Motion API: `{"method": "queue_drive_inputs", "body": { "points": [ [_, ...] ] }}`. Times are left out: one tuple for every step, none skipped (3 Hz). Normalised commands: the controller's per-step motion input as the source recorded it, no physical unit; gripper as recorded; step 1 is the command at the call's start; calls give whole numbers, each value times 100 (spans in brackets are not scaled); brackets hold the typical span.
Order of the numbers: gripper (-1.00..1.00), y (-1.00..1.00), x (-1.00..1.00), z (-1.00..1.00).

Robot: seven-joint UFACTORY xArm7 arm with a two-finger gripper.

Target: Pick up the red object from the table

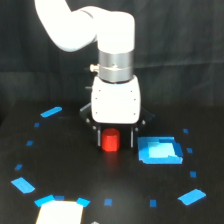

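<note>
The red object [110, 140] is a small red-orange block standing on the black table [75, 170], just below the arm's white gripper body. My gripper [114, 138] hangs straight down over it, with one dark finger [98, 137] on each side of the block. Only the left finger sits close to the block; a clear gap shows between the block and the right finger, so they do not grip it yet. The block's base appears to rest on the table.
A bright blue square patch [159, 150] lies on the table just to the exterior view's right of the block. Small blue tape marks [23, 185] are scattered around. A white shape [59, 212] sits at the bottom edge.
</note>
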Motion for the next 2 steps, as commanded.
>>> {"method": "queue_drive_inputs", "body": {
  "points": [
    [-100,32,-47,1],
    [92,77,56,-64]
  ]
}}
